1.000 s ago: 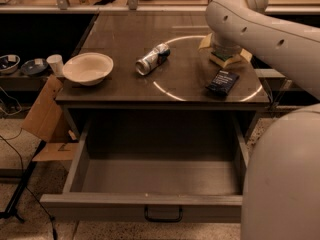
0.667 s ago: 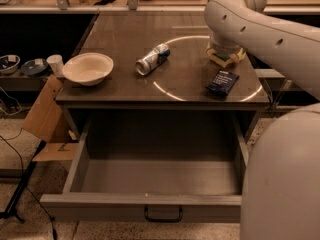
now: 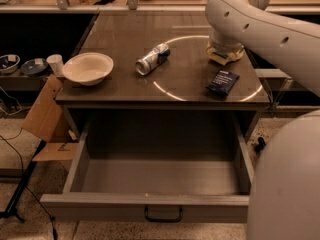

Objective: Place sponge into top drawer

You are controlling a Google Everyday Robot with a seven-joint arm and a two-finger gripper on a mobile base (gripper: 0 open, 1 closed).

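Sponge (image 3: 223,59) lay on the table top (image 3: 125,39) directly beneath the gripper (image 3: 225,48), with only its pale yellow edge showing under the white wrist. In the single camera view the gripper sat low over it near the table's far right side. It was clenched on the sponge. Just in front of the gripper, toward the camera, lay a dark blue packet (image 3: 222,82), apart from the sponge. Well off to the gripper's left a can (image 3: 152,59) lay on its side, and farther left stood a white bowl (image 3: 88,68). Below and in front of the gripper, the top drawer (image 3: 100,206) stood pulled open, its dark handle (image 3: 163,214) at the centre of the front panel.
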